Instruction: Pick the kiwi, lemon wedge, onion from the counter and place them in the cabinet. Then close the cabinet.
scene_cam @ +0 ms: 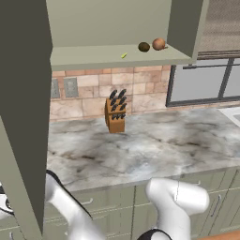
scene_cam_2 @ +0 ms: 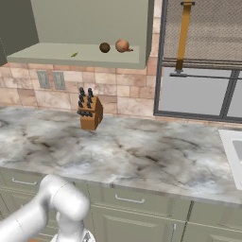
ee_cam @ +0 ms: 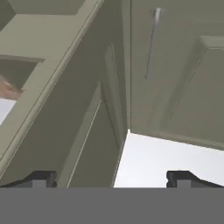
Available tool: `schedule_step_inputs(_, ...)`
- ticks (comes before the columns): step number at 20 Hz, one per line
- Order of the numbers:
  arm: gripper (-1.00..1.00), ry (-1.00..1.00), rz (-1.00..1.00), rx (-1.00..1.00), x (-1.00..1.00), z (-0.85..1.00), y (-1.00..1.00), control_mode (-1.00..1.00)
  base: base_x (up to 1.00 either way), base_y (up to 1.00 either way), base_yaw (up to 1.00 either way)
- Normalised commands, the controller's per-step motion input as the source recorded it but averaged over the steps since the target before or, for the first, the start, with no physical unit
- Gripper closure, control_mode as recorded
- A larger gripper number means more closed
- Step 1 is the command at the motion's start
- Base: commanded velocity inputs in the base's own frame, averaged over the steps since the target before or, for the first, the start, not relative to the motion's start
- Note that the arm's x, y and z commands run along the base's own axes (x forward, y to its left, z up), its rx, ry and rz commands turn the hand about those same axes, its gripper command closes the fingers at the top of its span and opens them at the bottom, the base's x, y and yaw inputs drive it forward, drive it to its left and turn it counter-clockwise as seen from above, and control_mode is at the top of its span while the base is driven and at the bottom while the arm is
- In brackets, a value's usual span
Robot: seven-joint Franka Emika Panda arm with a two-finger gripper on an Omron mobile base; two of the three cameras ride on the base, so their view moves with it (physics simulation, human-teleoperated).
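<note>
1. While the gripper (ee_cam: pixel 112 177) gapes wide and empty at the cabinet (scene_cam: pixel 117 56) door, nothing's between its fingertips!
2. Kiwi (scene_cam: pixel 144 46), onion (scene_cam: pixel 159 44) and lemon wedge (scene_cam: pixel 123 55) sit shelved, wedge at kiwi's eight o'clock.

The counter (scene_cam: pixel 154 150) looks like polished marbled stone. The cabinet (scene_cam: pixel 112 28) has a matt painted finish, with a thin metal handle (ee_cam: pixel 151 43). The knife block (scene_cam: pixel 116 117) is wood. The onion (scene_cam: pixel 159 44) looks smooth.

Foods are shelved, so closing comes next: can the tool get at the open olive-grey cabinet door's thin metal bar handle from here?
Probably yes: the open tool faces the olive-grey cabinet door, and nothing sits before its thin metal bar handle.
</note>
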Motion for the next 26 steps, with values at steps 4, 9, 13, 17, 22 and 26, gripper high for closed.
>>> schedule_step_inputs(4, -1.00, -0.41, -0.14, 0.00, -0.14, 0.78, -0.92, -1.00, 0.00, 0.00, 0.00)
schedule_step_inputs(9, -1.00, -0.31, -0.01, 0.18, -0.40, 0.60, -1.00, -1.00, 0.00, 0.00, 0.00)
schedule_step_inputs(13, -1.00, -0.19, -0.04, 0.29, -0.39, 0.69, -1.00, -1.00, 0.00, 0.00, 0.00)
schedule_step_inputs(17, -1.00, -0.05, -0.05, 0.35, -0.33, 0.95, -1.00, -1.00, 0.00, 0.00, 0.00)
schedule_step_inputs(22, -1.00, 0.07, -0.03, 0.41, -0.09, 1.00, -1.00, -1.00, 0.00, 0.00, 0.00)
schedule_step_inputs(26, -1.00, 0.26, 0.00, 0.44, 0.12, 1.00, -1.00, -1.00, 0.00, 0.00, 0.00)
